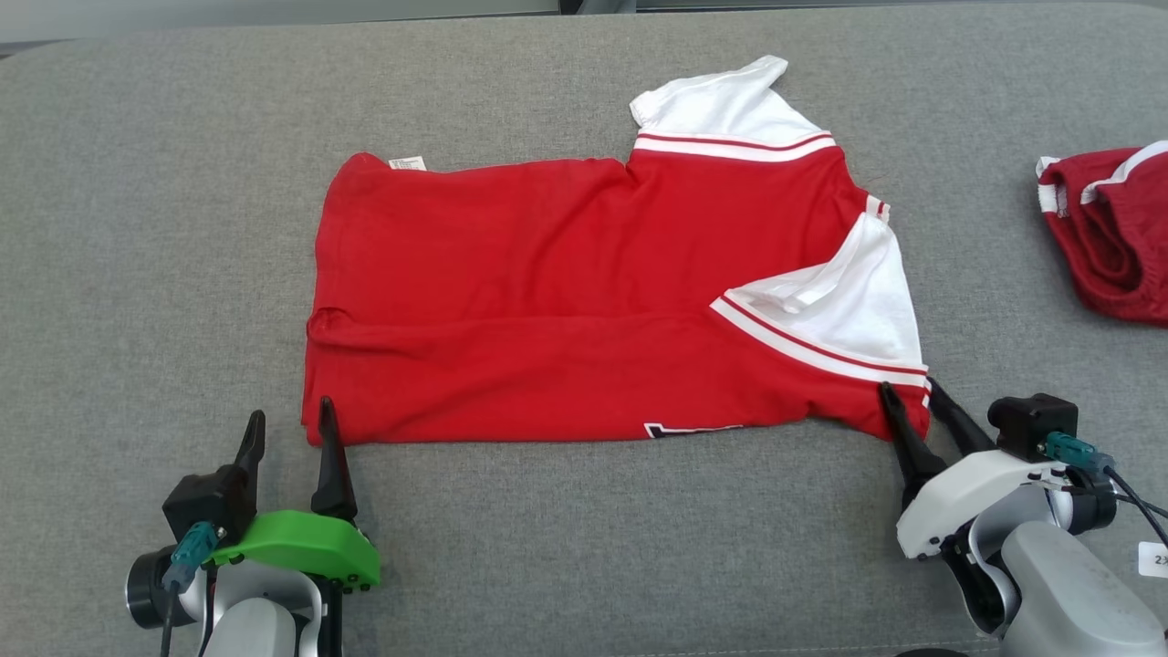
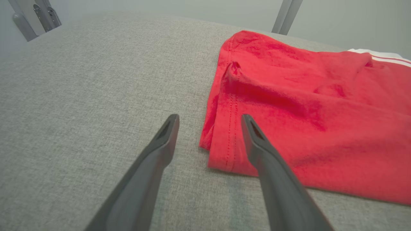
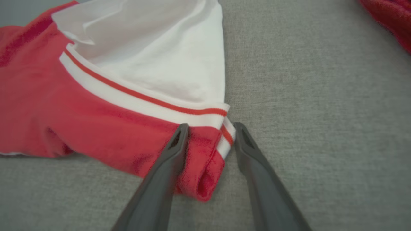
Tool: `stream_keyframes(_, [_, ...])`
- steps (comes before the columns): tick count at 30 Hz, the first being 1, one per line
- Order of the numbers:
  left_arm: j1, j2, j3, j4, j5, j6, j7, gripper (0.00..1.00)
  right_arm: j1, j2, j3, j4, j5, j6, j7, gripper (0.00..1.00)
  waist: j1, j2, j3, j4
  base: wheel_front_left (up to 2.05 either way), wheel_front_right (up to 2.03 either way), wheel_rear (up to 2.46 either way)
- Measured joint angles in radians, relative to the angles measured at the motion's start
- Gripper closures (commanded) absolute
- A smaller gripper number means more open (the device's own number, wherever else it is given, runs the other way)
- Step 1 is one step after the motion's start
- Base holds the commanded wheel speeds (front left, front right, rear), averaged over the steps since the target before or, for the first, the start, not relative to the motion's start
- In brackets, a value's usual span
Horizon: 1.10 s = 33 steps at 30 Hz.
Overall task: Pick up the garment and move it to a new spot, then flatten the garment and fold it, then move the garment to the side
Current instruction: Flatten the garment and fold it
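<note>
Red shirt (image 1: 584, 310) lies folded over on the desk (image 1: 137, 228), both hands wide open and empty, left hand (image 1: 290, 422) at its near-left corner, right hand (image 1: 909, 389) straddling the near-right one, so imo a sloppy pinch could snag only the top layer and pull the fold apart.

It looks like a robotics lab or test room rather than a home. The worktop (image 1: 584, 547) is one broad slab wrapped in plain grey woven cloth, rounded at its far corner, more bench than furniture. Behind it, in the left wrist view, stands a bare pale wall (image 2: 160, 6) with a plain metal post (image 2: 286, 16) and a grey metal fitting (image 2: 32, 16) with bolted plates. Two red-and-white garments lie well apart on the cloth — a shirt (image 1: 584, 301) spread flat, another piece (image 1: 1113, 237) bunched at the right — and a small white printed tag (image 1: 1154, 558) shows at the far right of the head view.
</note>
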Motion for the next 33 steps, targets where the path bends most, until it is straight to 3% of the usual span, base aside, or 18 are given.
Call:
stream_keyframes(7, [0.000, 0.000, 0.010, 0.001, -0.001, 0.000, 0.000, 0.00, -0.017, -0.019, 0.029, -0.003, 0.043, 0.002, 0.002, 1.00, 0.0000, 0.0000, 0.001, 0.002, 0.00, 0.00, 0.00])
stream_keyframes(23, [-0.073, 0.000, 0.021, 0.141, -0.036, -0.072, 0.000, 0.00, -0.042, -0.061, 0.045, -0.071, 0.069, 0.001, 0.007, 1.00, 0.0000, 0.0000, 0.026, -0.027, 0.00, 0.00, 0.00])
stream_keyframes(25, [-0.081, 0.000, 0.016, 0.157, -0.052, -0.084, 0.000, 0.51, -0.042, -0.062, 0.049, -0.072, 0.076, 0.001, 0.007, 1.00, 0.0000, 0.0000, 0.028, -0.029, 0.00, 0.00, 0.00])
stream_keyframes(26, [-0.083, 0.000, 0.012, 0.165, -0.058, -0.091, 0.000, 0.67, -0.042, -0.062, 0.050, -0.072, 0.078, 0.001, 0.007, 1.00, 0.0000, 0.0000, 0.028, -0.029, 0.00, 0.00, 0.00])
stream_keyframes(27, [-0.085, 0.000, 0.009, 0.171, -0.059, -0.095, -0.001, 0.95, -0.042, -0.063, 0.050, -0.073, 0.081, 0.001, 0.007, 1.00, 0.0000, 0.0000, 0.028, -0.029, 0.00, 0.00, 0.00])
stream_keyframes(28, [-0.089, 0.000, 0.007, 0.177, -0.060, -0.097, -0.001, 1.00, -0.042, -0.063, 0.050, -0.073, 0.084, 0.001, 0.007, 1.00, 0.0000, 0.0000, 0.028, -0.028, 0.00, 0.00, 0.00])
stream_keyframes(33, [-0.097, 0.001, 0.004, 0.200, -0.070, -0.108, -0.001, 1.00, -0.043, -0.064, 0.050, -0.072, 0.092, 0.001, 0.007, 1.00, 0.0000, 0.0000, 0.024, -0.025, 0.00, 0.00, 0.00])
